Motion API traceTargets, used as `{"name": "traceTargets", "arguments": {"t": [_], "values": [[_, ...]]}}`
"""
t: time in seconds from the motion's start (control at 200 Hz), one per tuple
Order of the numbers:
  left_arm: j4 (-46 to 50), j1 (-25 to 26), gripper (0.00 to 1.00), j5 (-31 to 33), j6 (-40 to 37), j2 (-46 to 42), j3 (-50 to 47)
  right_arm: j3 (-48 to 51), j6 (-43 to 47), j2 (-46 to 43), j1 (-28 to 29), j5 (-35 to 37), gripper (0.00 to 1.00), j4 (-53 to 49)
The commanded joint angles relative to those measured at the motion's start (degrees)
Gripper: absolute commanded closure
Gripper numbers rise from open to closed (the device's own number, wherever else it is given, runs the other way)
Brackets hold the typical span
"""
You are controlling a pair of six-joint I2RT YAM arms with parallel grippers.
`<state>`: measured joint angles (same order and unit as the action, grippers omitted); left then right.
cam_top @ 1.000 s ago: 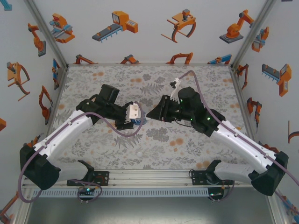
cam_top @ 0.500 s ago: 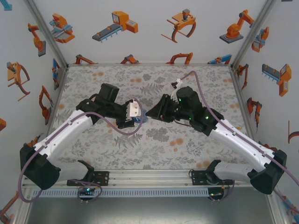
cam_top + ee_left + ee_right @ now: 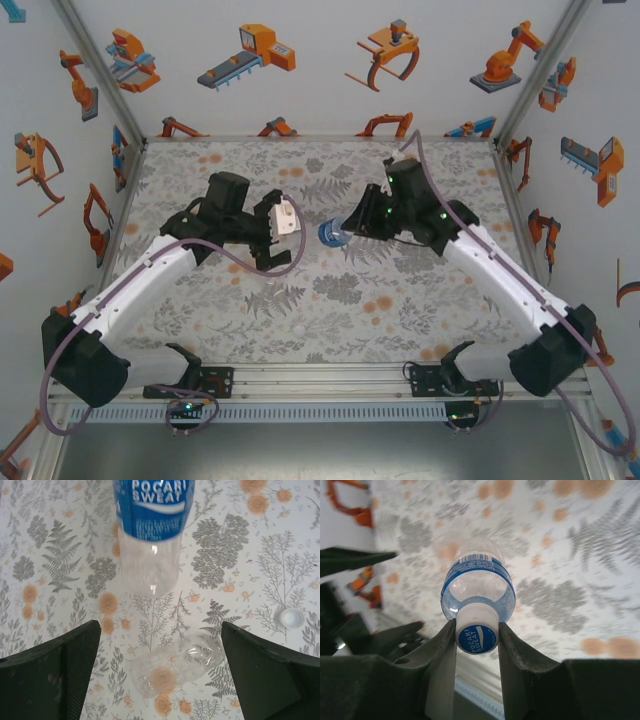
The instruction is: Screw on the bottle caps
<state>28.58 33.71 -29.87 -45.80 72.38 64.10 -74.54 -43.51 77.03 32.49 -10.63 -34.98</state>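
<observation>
So the right gripper (image 3: pixel 476 630) is clamped down tight on the blue-label bottle (image 3: pixel 477 587), with both fingers squeezing the white cap (image 3: pixel 476 636) sitting on its neck. The rest of the bottle sticks straight out past the fingertips, off the table (image 3: pixel 200 180). In the overhead shot that bottle (image 3: pixel 330 234) hangs in the gap between the two grippers, right at the tip of the right gripper (image 3: pixel 345 228) and a little way from the left gripper (image 3: pixel 272 235). The left gripper (image 3: pixel 160 630) has its jaws spread wide with nothing in them. Its wrist cam shows the blue-label bottle (image 3: pixel 150 530) dead ahead of the open jaws, clear bottom end pointing back at it, not touching either finger. A clear bottle (image 3: pixel 175 665) lies on its side on the table, showing between the two fingers. There's a loose cap (image 3: pixel 291 618) on the table too, off past the finger at the right of that view.
</observation>
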Motion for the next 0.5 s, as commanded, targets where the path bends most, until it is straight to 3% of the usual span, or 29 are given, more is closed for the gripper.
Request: {"name": "traceTargets", "arguments": {"t": [0.0, 0.21, 0.496], "values": [[-3.7, -1.4, 0.02, 1.2, 5.2, -0.9, 0.1, -9.7, 15.7, 5.9, -2.8, 5.5, 0.96, -12.1], [-5.7, -3.4, 0.01, 2.2, 10.1, 0.1, 0.9, -29.6, 27.8, 23.5, -7.8, 11.1, 0.94, -22.7], [-5.8, -4.3, 0.02, 2.8, 12.0, 1.3, 1.7, -46.4, 33.4, 40.3, -9.9, 14.3, 0.9, -29.0]]}}
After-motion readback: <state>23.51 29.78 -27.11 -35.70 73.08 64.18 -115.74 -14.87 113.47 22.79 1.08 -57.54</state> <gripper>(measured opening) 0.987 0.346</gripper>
